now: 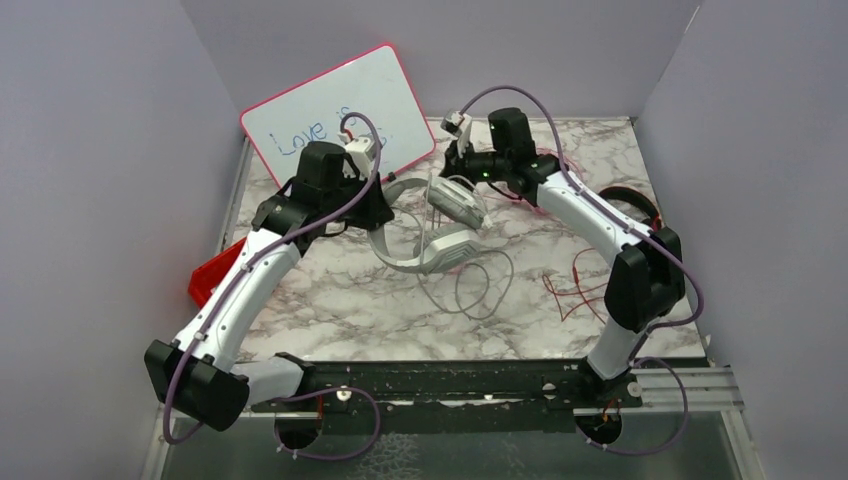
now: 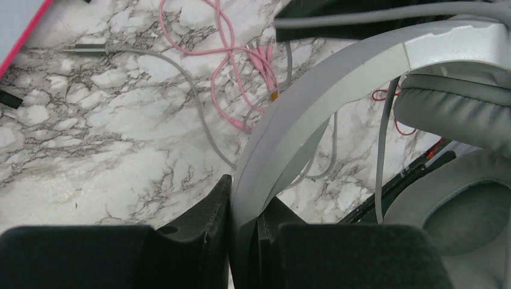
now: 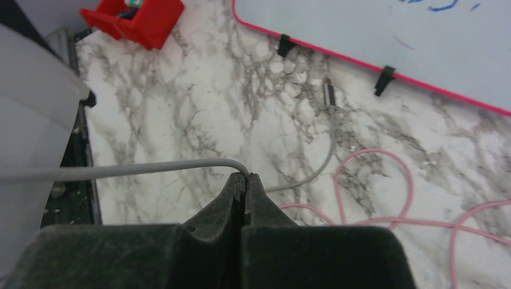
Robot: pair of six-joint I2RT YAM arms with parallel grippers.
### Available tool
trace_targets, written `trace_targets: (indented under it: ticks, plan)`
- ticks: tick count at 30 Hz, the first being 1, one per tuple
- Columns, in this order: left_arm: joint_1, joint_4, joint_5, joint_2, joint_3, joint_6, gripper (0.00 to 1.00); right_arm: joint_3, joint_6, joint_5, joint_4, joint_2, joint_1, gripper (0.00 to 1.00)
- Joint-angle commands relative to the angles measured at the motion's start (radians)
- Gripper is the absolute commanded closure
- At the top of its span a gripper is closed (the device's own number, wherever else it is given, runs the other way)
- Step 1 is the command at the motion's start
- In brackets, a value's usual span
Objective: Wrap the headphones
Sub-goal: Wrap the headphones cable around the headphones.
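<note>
My left gripper (image 2: 244, 201) is clamped tight on the smooth, curved plastic headband of the grey headphones (image 2: 361, 66), low in the middle of my left wrist view. Their soft padded cups fill the right edge of that frame. From above, the pair hangs lifted at the centre of the scene, between my two arms.

My right gripper (image 3: 246, 180) is pinched shut on the thin grey cable (image 3: 120, 170), which runs out straight to the left of the frame. Beyond my fingertips a grey stretch curves up to a metal jack plug (image 3: 328, 93) lying on the table (image 3: 181, 108), a white top veined grey like marble. A pink cable (image 3: 385, 174) loops loosely at lower right.

A red plastic bin (image 3: 135, 21) sits at upper left with something green and white inside; what it is I cannot tell. A pink-rimmed whiteboard (image 3: 373, 30) stands at upper right. In the top view its blue handwriting reads "Love", and the rest I cannot read.

At the right of that view a red cable (image 1: 575, 290) lies tangled, near the red-and-black headphones (image 1: 632, 200) behind my right forearm
</note>
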Motion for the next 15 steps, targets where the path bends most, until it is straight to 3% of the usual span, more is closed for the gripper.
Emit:
trace_targets:
  ticks: [1, 9, 12, 15]
  plan:
    - [-0.004, 0.151, 0.067, -0.047, 0.094, -0.087, 1.0, -0.138, 0.147, -0.166, 0.139, -0.072, -0.013, 1.0]
    - [-0.004, 0.229, -0.034, -0.018, 0.169, -0.185, 1.0, -0.289, 0.526, -0.335, 0.438, -0.102, -0.047, 0.99]
    - [0.001, 0.245, -0.068, -0.008, 0.169, -0.239, 1.0, -0.36, 0.698, -0.379, 0.652, -0.107, -0.047, 0.96]
    - [0.002, 0.264, -0.083, 0.001, 0.175, -0.271, 1.0, -0.39, 0.767, -0.37, 0.723, -0.099, -0.047, 0.91]
